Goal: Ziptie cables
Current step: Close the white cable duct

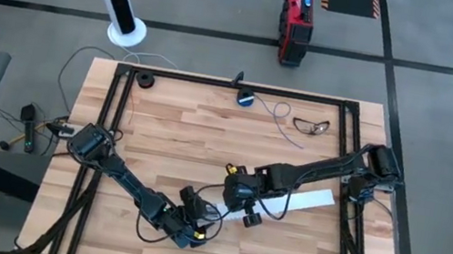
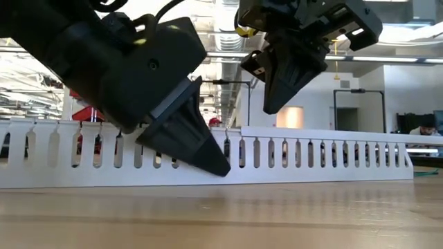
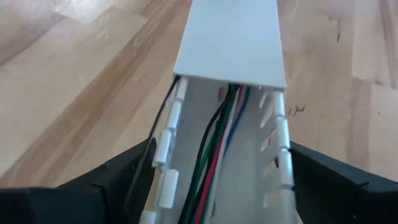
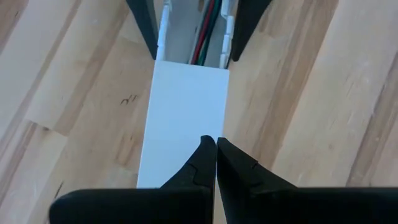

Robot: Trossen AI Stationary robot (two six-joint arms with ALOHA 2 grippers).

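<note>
A long white slotted duct [image 1: 306, 200] lies flat on the wooden table, running from near centre toward the right edge. A white cover [image 4: 186, 118] closes most of it. At its open near end the cables [image 3: 214, 143], thin green, red, black and blue wires, lie inside the channel. My left gripper [image 3: 221, 186] straddles this open end. My right gripper [image 4: 216, 142] is shut, pointing down over the cover near its end. In the low view its tips [image 2: 266, 111] show a small gap above the cover. My left gripper holds the duct's open end between its two fingers, one finger [image 3: 134, 174] against each slotted side wall [image 3: 166, 143]. The fingers lie along the duct and come slanting down from the table's near left. The duct rests on the table.
Near the far edge lie a small round blue-black device [image 1: 245, 99] with a pale cord, a pair of dark-framed glasses and a black round piece [image 1: 145, 81]. A black frame [image 1: 107, 125] borders the table. Bare wood lies left of the duct.
</note>
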